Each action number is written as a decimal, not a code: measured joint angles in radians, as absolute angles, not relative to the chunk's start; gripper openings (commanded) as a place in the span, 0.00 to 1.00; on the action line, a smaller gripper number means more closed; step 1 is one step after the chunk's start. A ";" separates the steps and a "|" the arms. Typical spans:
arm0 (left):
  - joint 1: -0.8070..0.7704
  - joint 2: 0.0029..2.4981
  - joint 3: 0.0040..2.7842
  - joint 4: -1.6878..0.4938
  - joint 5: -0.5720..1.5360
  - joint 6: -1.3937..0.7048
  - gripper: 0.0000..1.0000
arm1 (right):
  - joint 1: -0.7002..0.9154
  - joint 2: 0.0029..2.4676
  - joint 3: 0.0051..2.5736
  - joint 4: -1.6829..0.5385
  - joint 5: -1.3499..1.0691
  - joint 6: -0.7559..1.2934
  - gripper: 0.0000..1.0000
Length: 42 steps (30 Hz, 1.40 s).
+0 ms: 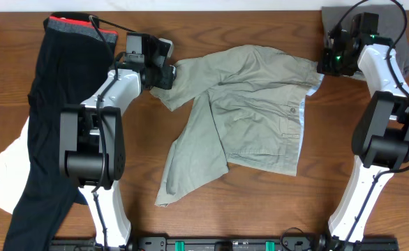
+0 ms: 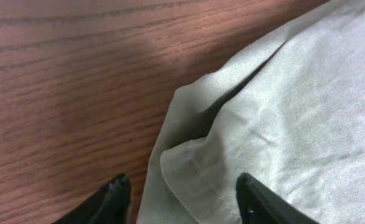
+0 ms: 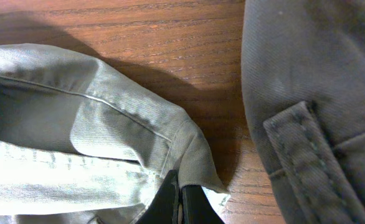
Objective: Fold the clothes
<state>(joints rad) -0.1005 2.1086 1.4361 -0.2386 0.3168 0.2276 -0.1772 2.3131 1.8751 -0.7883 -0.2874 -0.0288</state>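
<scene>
Straddling the hem of the trousers (image 1: 246, 104) with parted left end effector (image 2: 185, 202), pinching their waistband corner in clenched right end effector (image 3: 181, 202), garment lengthwise across the bench (image 1: 211, 21) between both.

Dark grey folded cotton garment (image 1: 408, 56) at 2 o'clock, half hidden under right arm (image 1: 382, 70), just short of top edge. Long black cloth (image 1: 47, 90) at 9 o'clock runs off bottom edge.

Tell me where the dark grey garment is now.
Overhead, the dark grey garment lies at the table's far right corner, partly under the right arm; the right wrist view shows it beside the khaki trousers' waistband.
</scene>
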 measured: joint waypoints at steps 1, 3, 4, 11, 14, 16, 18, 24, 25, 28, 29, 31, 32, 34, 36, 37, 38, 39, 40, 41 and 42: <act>-0.101 2.112 1.436 -0.238 0.322 0.226 0.50 | -0.177 2.313 1.875 -0.789 -0.287 -0.029 0.01; -0.101 2.123 1.436 -0.237 0.338 0.221 0.47 | -0.177 2.313 1.875 -0.789 -0.287 -0.029 0.01; -0.101 2.132 1.436 -0.238 0.343 0.217 0.44 | -0.177 2.313 1.875 -0.789 -0.287 -0.029 0.01; -0.101 2.157 1.436 -0.215 0.366 0.187 0.14 | -0.177 2.313 1.875 -0.790 -0.284 -0.029 0.01; -0.101 2.157 1.436 -0.194 0.368 0.171 0.07 | -0.177 2.313 1.875 -0.791 -0.284 -0.030 0.01; -0.101 2.157 1.438 -0.193 0.368 0.157 0.06 | -0.177 2.313 1.875 -0.793 -0.283 -0.030 0.01; -0.101 2.157 1.449 -0.203 0.368 0.153 0.06 | -0.177 2.313 1.875 -0.794 -0.284 -0.030 0.01; -0.101 2.085 1.486 -0.244 0.350 0.131 0.06 | -0.177 2.313 1.875 -0.801 -0.283 -0.030 0.01; -0.101 2.048 1.491 -0.246 0.338 0.130 0.06 | -0.177 2.313 1.875 -0.801 -0.283 -0.030 0.01; -0.102 1.954 1.500 -0.246 0.307 0.130 0.06 | -0.177 2.313 1.875 -0.799 -0.283 -0.032 0.01; -0.102 1.919 1.504 -0.245 0.296 0.130 0.06 | -0.177 2.313 1.875 -0.799 -0.284 -0.034 0.01; -0.103 1.851 1.514 -0.242 0.270 0.130 0.06 | -0.177 2.312 1.875 -0.799 -0.284 -0.035 0.01; -0.104 1.825 1.518 -0.238 0.257 0.130 0.06 | -0.177 2.308 1.875 -0.799 -0.284 -0.035 0.01; -0.104 1.791 1.525 -0.227 0.239 0.131 0.06 | -0.177 2.298 1.875 -0.798 -0.285 -0.036 0.01; -0.106 1.776 1.529 -0.206 0.228 0.131 0.06 | -0.177 2.276 1.875 -0.798 -0.286 -0.038 0.01; -0.107 1.776 1.529 -0.194 0.224 0.131 0.06 | -0.176 2.262 1.875 -0.798 -0.286 -0.038 0.01; -0.107 1.778 1.529 -0.186 0.221 0.131 0.07 | -0.175 2.244 1.875 -0.797 -0.286 -0.038 0.01; -0.107 1.783 1.528 -0.178 0.216 0.131 0.06 | -0.175 2.230 1.875 -0.797 -0.286 -0.039 0.01; -0.107 1.790 1.528 -0.167 0.210 0.131 0.06 | -0.175 2.215 1.875 -0.796 -0.288 -0.040 0.01; -0.107 1.797 1.528 -0.154 0.206 0.131 0.06 | -0.175 2.202 1.875 -0.796 -0.289 -0.041 0.01; -0.107 1.805 1.528 -0.136 0.204 0.131 0.06 | -0.174 2.190 1.875 -0.796 -0.289 -0.041 0.01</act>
<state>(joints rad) -0.1066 1.8050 1.5284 -0.1364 0.2039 0.1314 -0.1738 2.1902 1.8751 -0.7959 -0.2886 -0.0414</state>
